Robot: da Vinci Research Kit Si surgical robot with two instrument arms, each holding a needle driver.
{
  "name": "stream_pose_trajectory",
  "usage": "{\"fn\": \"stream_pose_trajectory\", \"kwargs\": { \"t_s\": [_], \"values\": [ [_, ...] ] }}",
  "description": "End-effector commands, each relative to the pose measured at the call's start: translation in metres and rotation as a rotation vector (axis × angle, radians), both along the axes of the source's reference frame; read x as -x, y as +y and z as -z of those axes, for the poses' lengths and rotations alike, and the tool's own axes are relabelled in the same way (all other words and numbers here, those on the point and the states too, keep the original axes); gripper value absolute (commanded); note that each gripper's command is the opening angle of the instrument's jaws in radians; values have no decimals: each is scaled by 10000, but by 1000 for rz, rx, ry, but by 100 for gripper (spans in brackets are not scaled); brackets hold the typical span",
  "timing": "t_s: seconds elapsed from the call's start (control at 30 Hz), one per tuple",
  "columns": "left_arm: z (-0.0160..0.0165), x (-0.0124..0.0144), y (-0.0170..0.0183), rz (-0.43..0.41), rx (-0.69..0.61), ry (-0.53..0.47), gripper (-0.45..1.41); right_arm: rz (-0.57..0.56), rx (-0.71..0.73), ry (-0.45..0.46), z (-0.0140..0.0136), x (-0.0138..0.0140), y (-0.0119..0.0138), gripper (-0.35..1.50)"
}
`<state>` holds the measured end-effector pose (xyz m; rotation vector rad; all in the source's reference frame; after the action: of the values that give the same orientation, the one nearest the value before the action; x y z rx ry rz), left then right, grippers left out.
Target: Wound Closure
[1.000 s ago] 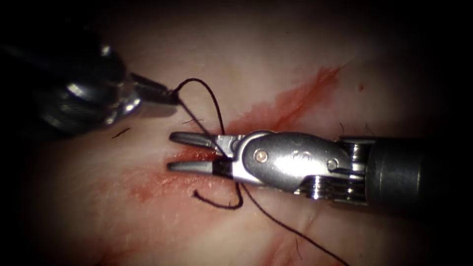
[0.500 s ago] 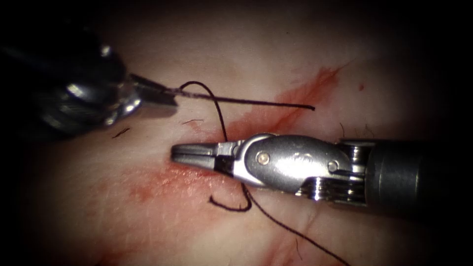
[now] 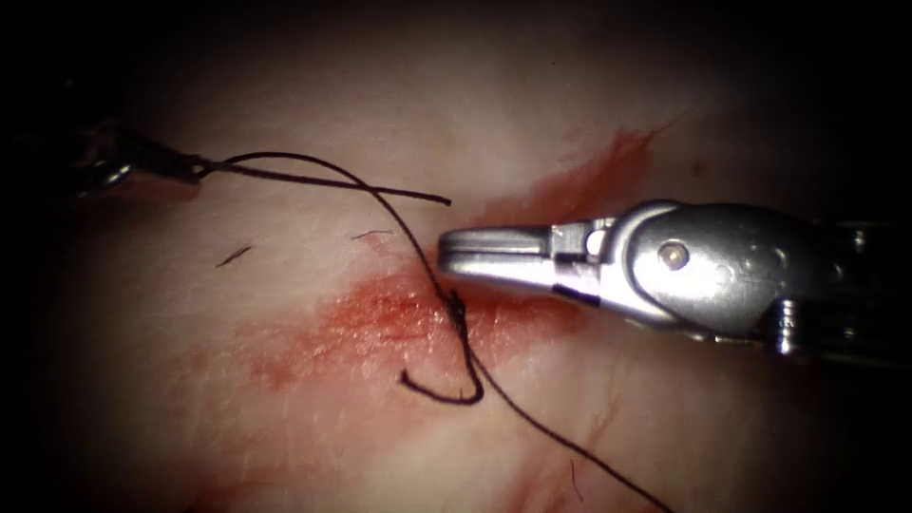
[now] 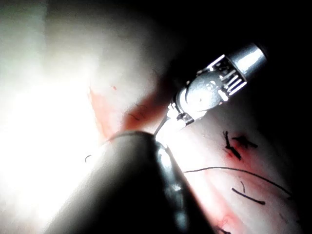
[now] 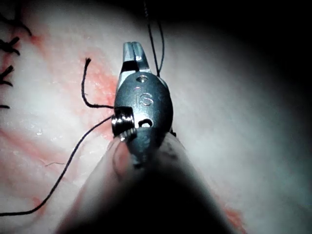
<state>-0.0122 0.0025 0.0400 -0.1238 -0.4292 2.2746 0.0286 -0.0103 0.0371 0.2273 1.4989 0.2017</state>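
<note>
Now, left to right across the endoscope view:

Left tool [image 3: 176, 169]: at the far left edge, in shadow, clamped on the thread [image 3: 380, 204]. A second ago it sat further in, near the upper left of the wound; it has drawn back toward the left edge, taking its strand along.

Cut end [image 3: 432, 199]: a free tip of thread lies just above the right tool's tip, running back to the left tool. A second ago this strand ran down into the knot as a loop; half a second ago it sprang out straight, so it was severed while the right tool closed.

Knot [image 3: 456, 309]: a small dark knot sits on the cut [image 3: 399, 318], amid the red fluid [image 3: 285, 361]. Below it a short tail [image 3: 432, 391] curls on the tissue [image 3: 313, 76], and a long strand [image 3: 570, 446] runs off to the lower right.

Right tool [image 3: 475, 252]: jaws closed and holding nothing, tip just above the knot. It stood open over the knot a second ago, shut half a second ago, and has since pulled back toward the right.

Needle: I cannot make one out; it may lie beyond the dark margins.

Meaning: the trimmed strand suggests this stitch is tied off and finished.
</note>
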Motion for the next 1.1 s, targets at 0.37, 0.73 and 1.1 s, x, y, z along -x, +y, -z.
{"fn": "stream_pose_trajectory", "kwargs": {
  "t_s": [0.37, 0.73, 1.1],
  "values": [
    [-73, -58, 5, -34, -60, 51, 17, -42, -18, -24, -21, 47, -7, 74],
    [-47, -43, 34, -324, 255, -133, 93, -56, -61, -34, -40, 43, -18, 83],
    [35, 36, 37, -353, 420, -352, 91, -59, -72, -36, -42, 38, -25, 83]
  ]
}}
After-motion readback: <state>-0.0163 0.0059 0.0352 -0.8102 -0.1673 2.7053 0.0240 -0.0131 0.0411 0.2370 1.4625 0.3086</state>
